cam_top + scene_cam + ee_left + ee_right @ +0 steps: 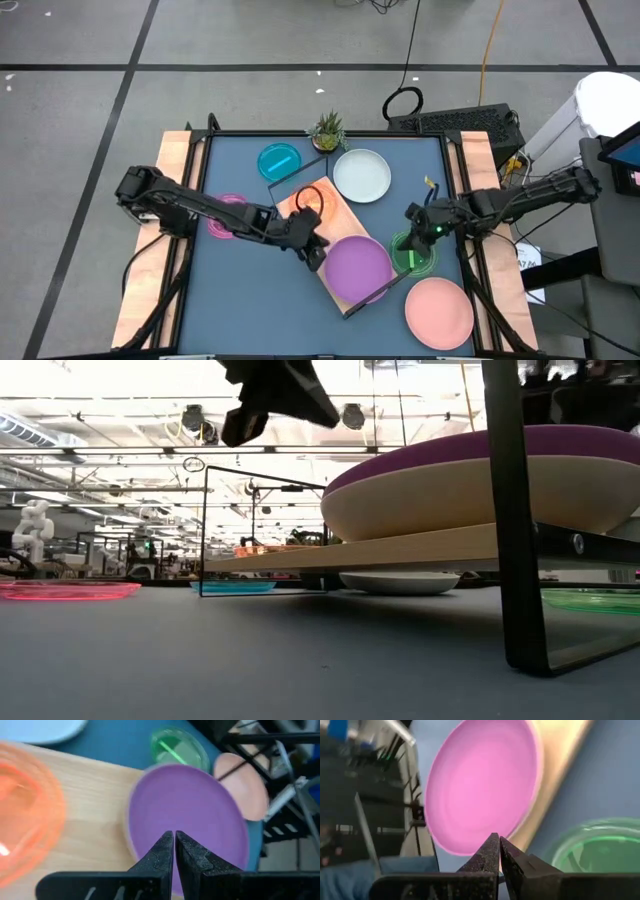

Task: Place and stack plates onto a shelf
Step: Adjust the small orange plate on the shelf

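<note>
The wooden shelf (335, 210) lies slantwise on the table. The purple plate (357, 268) sits on a cream plate (470, 495) at the shelf's end, just ahead of the closed left gripper (313, 252); the orange translucent plate (309, 197) rests on the shelf's other end. The green plate (412, 253) lies under the closed right gripper (419, 226), the salmon plate (439, 312) near it. The pale blue-white plate (362, 174), cyan plate (279, 160) and magenta plate (228, 213) lie on the tabletop.
</note>
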`<action>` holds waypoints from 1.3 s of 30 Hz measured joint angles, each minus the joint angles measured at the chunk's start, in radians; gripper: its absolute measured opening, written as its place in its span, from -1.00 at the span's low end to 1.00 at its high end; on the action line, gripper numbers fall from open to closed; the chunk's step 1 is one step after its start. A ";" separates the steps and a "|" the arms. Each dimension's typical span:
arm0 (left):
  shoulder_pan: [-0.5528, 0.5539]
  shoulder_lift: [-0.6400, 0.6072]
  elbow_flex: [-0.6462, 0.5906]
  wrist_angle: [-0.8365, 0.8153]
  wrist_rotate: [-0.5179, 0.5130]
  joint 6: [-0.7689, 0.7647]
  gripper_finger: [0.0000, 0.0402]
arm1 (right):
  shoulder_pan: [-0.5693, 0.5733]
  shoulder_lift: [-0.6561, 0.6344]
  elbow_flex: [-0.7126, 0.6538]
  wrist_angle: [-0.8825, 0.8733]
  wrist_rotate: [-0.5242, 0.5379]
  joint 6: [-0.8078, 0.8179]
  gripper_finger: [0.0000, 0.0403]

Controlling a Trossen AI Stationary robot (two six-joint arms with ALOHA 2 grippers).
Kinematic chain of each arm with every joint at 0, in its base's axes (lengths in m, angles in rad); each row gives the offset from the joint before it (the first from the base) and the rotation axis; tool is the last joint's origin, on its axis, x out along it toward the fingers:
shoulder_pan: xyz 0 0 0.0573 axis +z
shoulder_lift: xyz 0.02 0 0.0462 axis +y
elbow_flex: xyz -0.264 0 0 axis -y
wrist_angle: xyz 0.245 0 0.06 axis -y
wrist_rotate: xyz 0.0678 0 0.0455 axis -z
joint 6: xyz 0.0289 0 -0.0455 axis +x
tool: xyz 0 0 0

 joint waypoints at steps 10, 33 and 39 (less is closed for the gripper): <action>0.131 -0.022 0.000 -0.127 -0.001 0.031 -0.88 | -0.095 -0.001 0.046 -0.007 0.003 0.172 -1.00; 0.332 0.096 0.000 -0.087 0.027 0.423 -0.88 | -0.153 0.000 0.095 -0.042 0.190 0.201 -1.00; 0.315 0.058 0.003 -0.072 -0.008 0.366 -0.88 | -0.153 0.000 0.095 -0.080 0.187 0.153 -1.00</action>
